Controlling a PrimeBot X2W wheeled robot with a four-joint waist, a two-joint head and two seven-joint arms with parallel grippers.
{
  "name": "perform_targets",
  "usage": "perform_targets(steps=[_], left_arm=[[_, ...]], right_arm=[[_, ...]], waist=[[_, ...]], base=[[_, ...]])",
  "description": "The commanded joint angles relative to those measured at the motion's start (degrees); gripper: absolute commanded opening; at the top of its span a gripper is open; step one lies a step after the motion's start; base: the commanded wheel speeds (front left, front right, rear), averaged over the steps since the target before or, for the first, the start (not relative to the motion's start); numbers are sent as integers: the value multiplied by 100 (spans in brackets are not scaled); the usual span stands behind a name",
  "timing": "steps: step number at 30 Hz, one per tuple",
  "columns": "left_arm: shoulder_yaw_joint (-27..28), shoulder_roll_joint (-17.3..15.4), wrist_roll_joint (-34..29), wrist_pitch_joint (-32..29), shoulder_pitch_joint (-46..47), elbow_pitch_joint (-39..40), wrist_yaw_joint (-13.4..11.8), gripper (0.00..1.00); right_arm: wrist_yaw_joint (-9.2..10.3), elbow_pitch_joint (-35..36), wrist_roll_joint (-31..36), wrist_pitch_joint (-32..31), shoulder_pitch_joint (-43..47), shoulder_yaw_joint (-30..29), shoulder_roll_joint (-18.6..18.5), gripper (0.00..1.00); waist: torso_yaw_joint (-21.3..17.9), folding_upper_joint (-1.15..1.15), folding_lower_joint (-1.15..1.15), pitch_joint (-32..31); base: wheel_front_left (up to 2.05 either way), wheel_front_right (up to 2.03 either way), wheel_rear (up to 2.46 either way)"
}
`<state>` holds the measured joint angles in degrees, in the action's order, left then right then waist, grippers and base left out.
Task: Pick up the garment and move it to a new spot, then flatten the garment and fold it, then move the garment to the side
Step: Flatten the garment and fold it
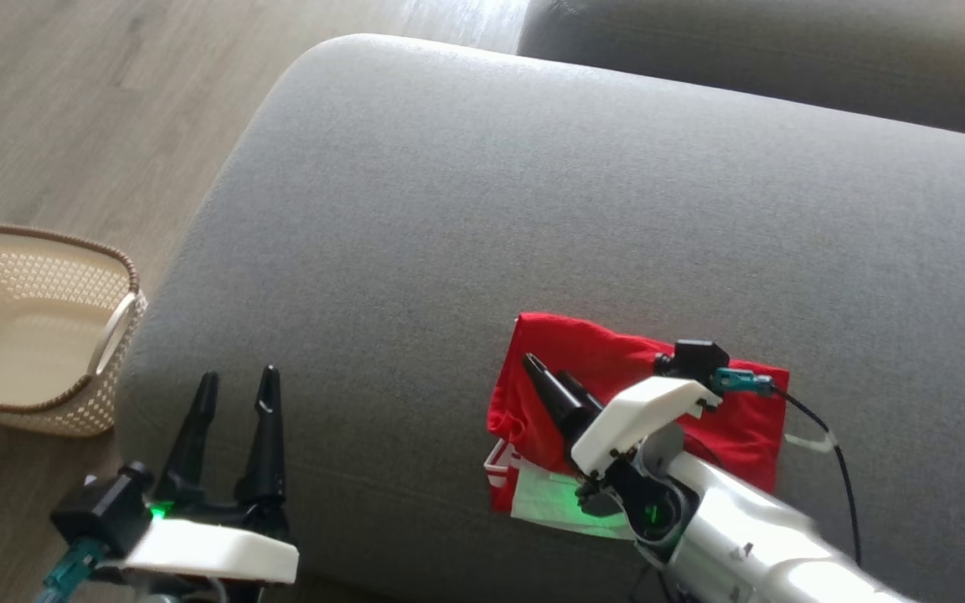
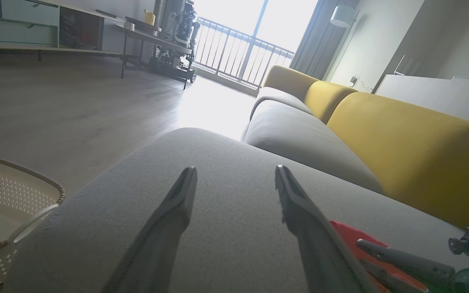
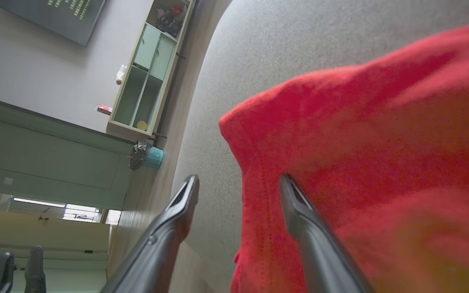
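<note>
Red garment [image 1: 642, 377], front edge of grey sofa cushion [image 1: 533, 167].
Right gripper [image 3: 238, 181] spread astride its hem; left gripper [image 1: 239, 377] spread, empty.

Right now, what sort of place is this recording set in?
Most likely a home living room: a grey sofa seat with yellow back cushions, a wall shelving unit and a balcony railing in bright daylight.

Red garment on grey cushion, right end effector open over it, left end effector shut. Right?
No: the left end effector is open, fingers well apart in the left wrist view. The rest holds: red garment on the grey cushion, right end effector open over it.
</note>
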<state>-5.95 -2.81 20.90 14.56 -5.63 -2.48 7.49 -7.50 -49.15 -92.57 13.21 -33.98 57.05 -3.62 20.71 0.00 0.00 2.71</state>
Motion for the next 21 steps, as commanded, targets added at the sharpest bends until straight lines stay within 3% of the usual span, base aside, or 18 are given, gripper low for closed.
perform_targets(steps=[1,6,10,15,21], left_arm=[[228,-7,14,44,247,150,0,100],[270,-7,-10,44,228,163,0,100],[324,-7,-17,44,222,221,0,100],[437,-7,-43,44,212,330,0,100],[572,-7,-64,44,235,469,0,100]], right_arm=[[1,63,-65,109,-285,119,74,100],[1,-98,-106,171,-601,185,74,100],[1,-445,453,176,-876,-69,66,100],[1,-620,1726,177,-1062,-772,-301,100],[1,20,3505,178,-727,-2029,-973,100]], waist=[[-56,0,0,-16],[-248,0,0,-106],[-434,0,0,-173],[-793,0,0,-284],[-1245,0,0,-349]], base=[[0,0,0],[0,0,0],[0,0,0],[0,0,0],[0,0,0]])
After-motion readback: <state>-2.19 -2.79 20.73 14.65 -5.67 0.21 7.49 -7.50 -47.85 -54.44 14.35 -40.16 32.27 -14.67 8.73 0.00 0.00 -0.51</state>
